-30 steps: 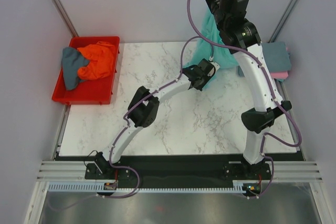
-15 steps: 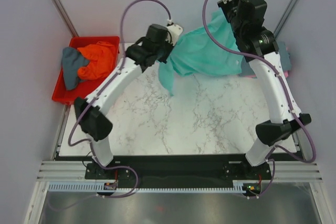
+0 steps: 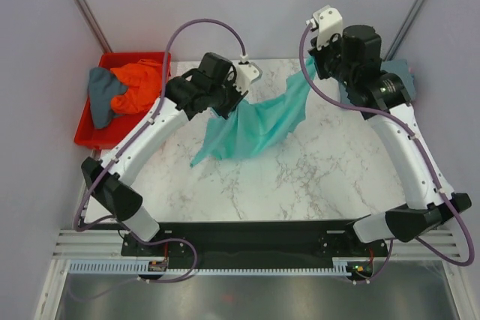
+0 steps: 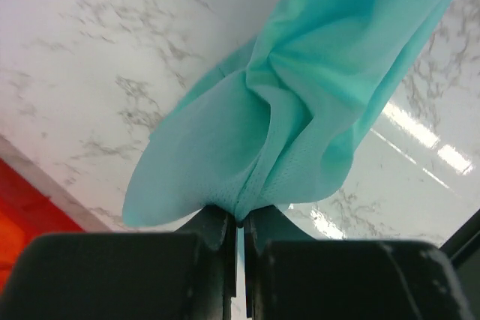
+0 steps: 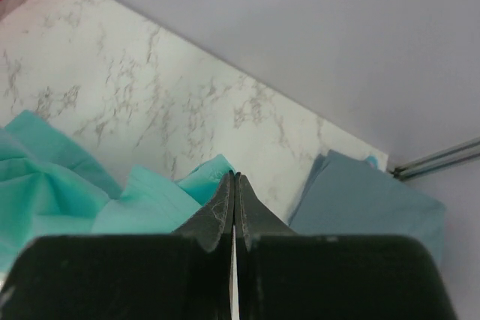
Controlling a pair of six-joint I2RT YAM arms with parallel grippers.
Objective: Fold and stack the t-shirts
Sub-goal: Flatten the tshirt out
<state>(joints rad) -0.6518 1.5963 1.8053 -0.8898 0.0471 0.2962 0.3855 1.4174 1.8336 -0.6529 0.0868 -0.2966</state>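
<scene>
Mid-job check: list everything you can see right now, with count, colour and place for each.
teal t-shirt: one, teal-turquoise, strung between the two grippers above the table
orange t-shirt: one, orange, bunched in the bin
bunched blue-grey t-shirt: one, slate blue-grey, in the bin, left of the orange one
folded blue-grey t-shirt: one, slate blue-grey, lying flat at the table's far right corner
bin: one, red, on the table's far left corner
table: one, white marble pattern
left gripper: one, black, shut on the teal t-shirt's left end
right gripper: one, black, shut on the teal t-shirt's right end
</scene>
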